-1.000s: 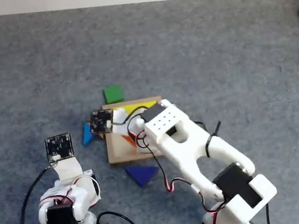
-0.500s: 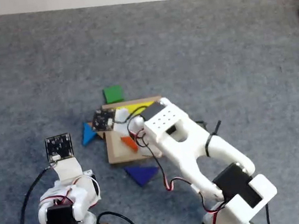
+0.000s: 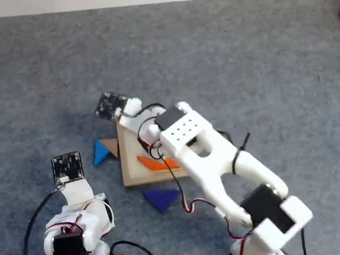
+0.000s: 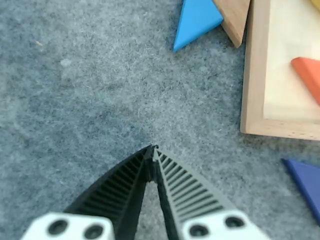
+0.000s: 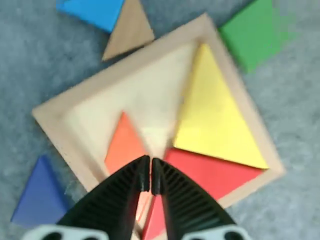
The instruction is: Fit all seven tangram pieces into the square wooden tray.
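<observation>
Currently my right gripper (image 5: 150,160) hangs pressed together and empty over the square wooden tray (image 5: 52,107), which holds the yellow piece (image 5: 215,125), red piece (image 5: 210,175) and orange piece (image 5: 125,145). My left gripper (image 4: 152,148) is likewise closed above the carpet (image 4: 75,100). For the green square (image 5: 255,32) just outside the tray, I should probably spread wide and align with its edges.

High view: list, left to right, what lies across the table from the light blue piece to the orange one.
light blue triangle → plain wooden triangle → left rim of the wooden tray → orange piece inside the tray
</observation>
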Robot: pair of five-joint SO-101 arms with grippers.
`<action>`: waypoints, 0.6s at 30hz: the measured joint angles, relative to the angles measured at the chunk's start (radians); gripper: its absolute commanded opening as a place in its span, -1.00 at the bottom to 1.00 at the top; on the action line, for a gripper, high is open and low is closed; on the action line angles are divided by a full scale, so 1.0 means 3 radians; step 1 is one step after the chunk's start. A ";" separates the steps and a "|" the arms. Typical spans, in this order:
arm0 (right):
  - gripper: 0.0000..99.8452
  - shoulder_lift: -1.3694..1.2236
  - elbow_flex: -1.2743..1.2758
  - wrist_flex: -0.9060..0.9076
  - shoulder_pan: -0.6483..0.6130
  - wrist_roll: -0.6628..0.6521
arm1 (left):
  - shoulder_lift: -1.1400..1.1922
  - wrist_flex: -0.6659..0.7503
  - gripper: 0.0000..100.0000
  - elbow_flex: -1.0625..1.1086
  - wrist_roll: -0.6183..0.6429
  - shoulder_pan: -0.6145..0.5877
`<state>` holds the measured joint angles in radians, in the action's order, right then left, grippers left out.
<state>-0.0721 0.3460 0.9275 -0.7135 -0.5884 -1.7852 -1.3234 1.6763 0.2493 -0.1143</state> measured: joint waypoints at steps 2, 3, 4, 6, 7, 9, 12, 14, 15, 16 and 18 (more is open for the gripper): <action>-0.99 -0.0102 0.0015 -0.0026 0.0000 0.0005 | 0.0000 0.0000 -0.99 0.0000 0.0000 0.0000; -0.99 -0.0153 0.0015 -0.0026 0.0000 0.0005 | 0.0000 0.0000 -0.99 0.0000 0.0000 0.0000; -0.99 -0.0184 0.0015 -0.0036 0.0000 0.0005 | 0.0000 0.0000 -0.99 0.0000 0.0000 0.0000; -0.99 -0.0251 0.0015 -0.0036 0.0000 0.0005 | 0.0000 0.0000 -0.99 0.0000 0.0000 0.0000; -0.99 -0.0271 0.0010 -0.0026 0.0005 0.0005 | 0.0000 0.0000 -0.99 0.0000 0.0000 0.0000; -0.99 -0.0292 0.0005 0.0051 0.0010 -0.0061 | 0.0000 0.0000 -0.99 0.0000 0.0000 0.0000; -0.99 -0.0292 0.0005 0.0240 0.0010 -0.0266 | 0.0000 0.0000 -0.99 0.0000 0.0000 0.0000; -0.99 -0.0292 0.0005 0.0358 0.0036 -0.0378 | 0.0000 0.0000 -0.99 0.0000 0.0000 0.0000; -0.99 -0.0292 0.0000 0.0409 0.0056 -0.0419 | 0.0000 0.0000 -0.99 0.0000 0.0000 0.0000; -0.99 -0.0292 0.0000 0.0445 0.0092 -0.0455 | 0.0000 0.0000 -0.99 0.0000 0.0000 0.0000; -0.99 -0.0292 0.0000 0.0496 0.0148 -0.0517 | 0.0000 0.0000 -0.99 0.0000 0.0000 0.0000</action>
<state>-0.1596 0.3460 1.0764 -0.6690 -0.7434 -1.7852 -1.3234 1.6763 0.2493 -0.1143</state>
